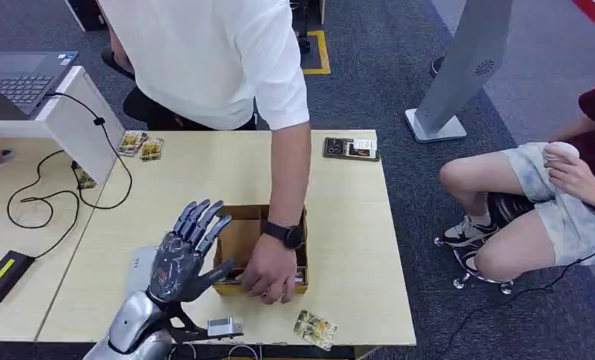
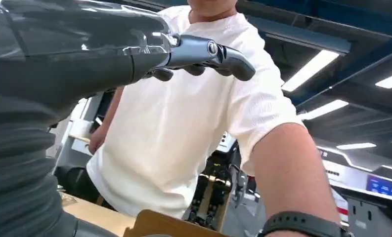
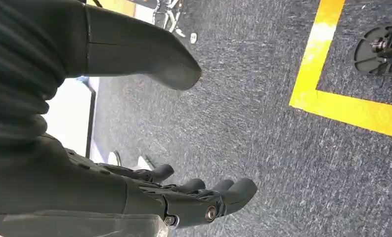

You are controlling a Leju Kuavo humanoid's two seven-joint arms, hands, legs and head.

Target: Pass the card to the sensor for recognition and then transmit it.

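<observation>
My left hand (image 1: pixel 183 255) is raised over the light wooden table (image 1: pixel 354 247), fingers spread apart and straight, palm holding nothing, hovering just beside the left wall of the small open brown cardboard box (image 1: pixel 238 232). From the left wrist camera I see the same hand (image 2: pixel 184 54) extended with nothing in it, a person's white T-shirt (image 2: pixel 184 128) right in front. That person in the white shirt (image 1: pixel 204 52) leans over the far edge of the table, arm with a black wristwatch (image 1: pixel 284 235) reaching down, their hand (image 1: pixel 269 276) resting on the box's near rim; I can't tell if they hold anything. Box contents are mostly hidden, cannot tell what's inside. One yellow-green patterned card (image 1: pixel 314 329) lies flat near the table's front edge, to the right of my left hand and apart from the box. Two more similar cards (image 1: pixel 141 144) lie side by side at the far left of the table, and a dark flat card-like item with a white label (image 1: pixel 350 148) lies at the far right edge. My right hand (image 3: pixel 184 197) hangs over dark grey carpet (image 3: pixel 263 123) with a yellow tape line (image 3: pixel 332 98), fingers lightly curled but apart, nothing held. A seated person in light shorts (image 1: pixel 549 202) is off to the right of the table, and an open grey laptop (image 1: pixel 20 75) sits on a white stand at far left.
</observation>
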